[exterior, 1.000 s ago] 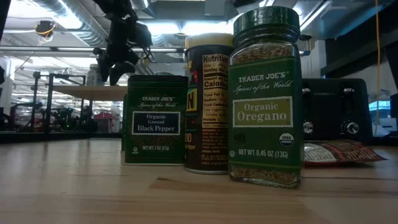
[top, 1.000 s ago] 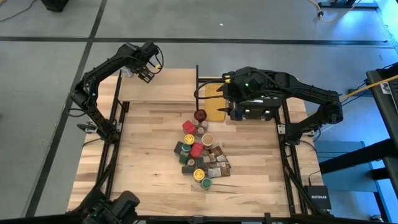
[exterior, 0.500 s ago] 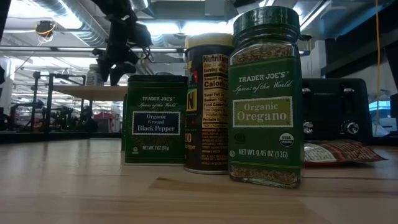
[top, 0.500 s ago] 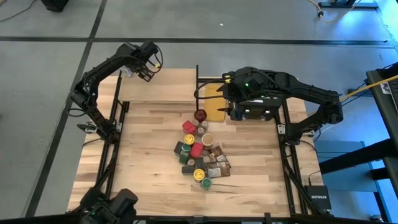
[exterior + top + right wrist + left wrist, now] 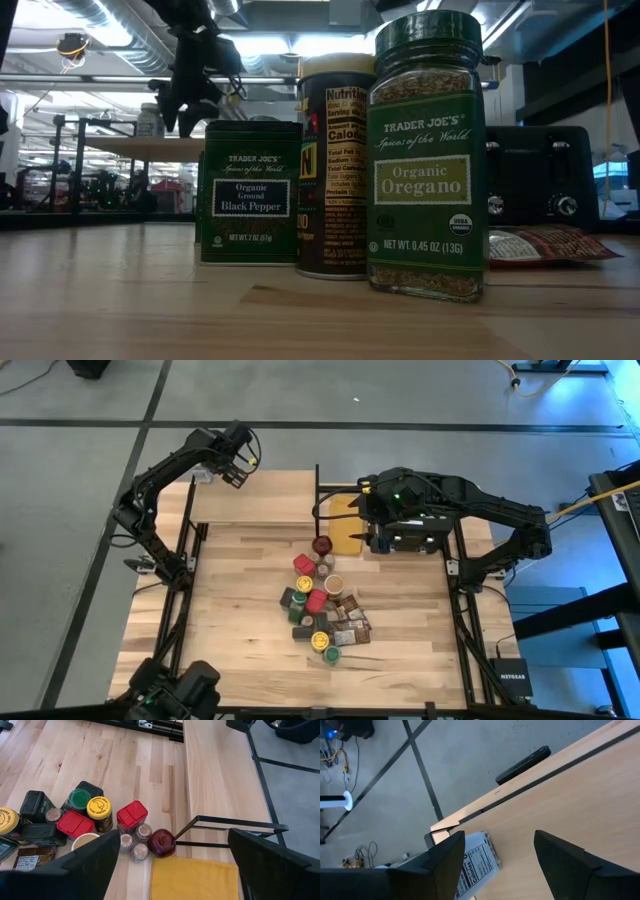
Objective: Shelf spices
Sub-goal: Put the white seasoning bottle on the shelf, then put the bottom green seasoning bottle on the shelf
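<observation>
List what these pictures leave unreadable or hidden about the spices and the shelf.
- Low view: the oregano jar and black pepper tin block the pile behind them.
- High view: labels in the spice pile are too small to read.
- Left wrist view: the left gripper has a jar by one finger; the finger hides whether they touch.
- Right wrist view: the picture's bottom edge cuts off part of the yellow board.
</observation>
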Tool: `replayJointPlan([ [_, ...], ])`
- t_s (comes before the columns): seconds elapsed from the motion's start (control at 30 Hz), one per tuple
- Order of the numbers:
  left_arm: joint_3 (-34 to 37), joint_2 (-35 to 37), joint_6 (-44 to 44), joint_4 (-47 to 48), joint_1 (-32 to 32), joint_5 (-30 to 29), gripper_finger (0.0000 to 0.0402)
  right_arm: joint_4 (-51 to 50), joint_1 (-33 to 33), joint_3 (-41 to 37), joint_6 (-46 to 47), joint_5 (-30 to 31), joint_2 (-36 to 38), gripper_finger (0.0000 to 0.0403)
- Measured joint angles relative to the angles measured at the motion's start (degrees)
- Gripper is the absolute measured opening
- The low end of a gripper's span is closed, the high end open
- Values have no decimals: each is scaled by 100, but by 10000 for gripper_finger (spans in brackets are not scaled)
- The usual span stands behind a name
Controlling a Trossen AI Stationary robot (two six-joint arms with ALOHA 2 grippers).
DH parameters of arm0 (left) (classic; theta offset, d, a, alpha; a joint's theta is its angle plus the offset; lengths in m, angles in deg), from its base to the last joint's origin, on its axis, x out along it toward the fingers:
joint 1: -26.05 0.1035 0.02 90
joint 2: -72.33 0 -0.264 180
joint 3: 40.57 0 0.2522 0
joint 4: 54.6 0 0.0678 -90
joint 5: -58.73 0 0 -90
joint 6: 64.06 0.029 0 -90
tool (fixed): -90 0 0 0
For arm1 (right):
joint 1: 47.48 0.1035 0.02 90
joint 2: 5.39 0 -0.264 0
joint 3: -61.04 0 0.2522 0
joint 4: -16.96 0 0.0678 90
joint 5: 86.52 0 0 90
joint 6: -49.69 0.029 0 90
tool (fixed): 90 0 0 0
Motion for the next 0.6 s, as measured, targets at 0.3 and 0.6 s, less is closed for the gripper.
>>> replayJointPlan([
  [0.3, -49, 521, 262, -661, -673, 0, 233, 1, 0, 0, -2, 0, 0, 376],
  [0.6, 874, 1926, 824, -2456, -2331, 935, 233, -120, 0, 0, 121, -1, 0, 376],
])
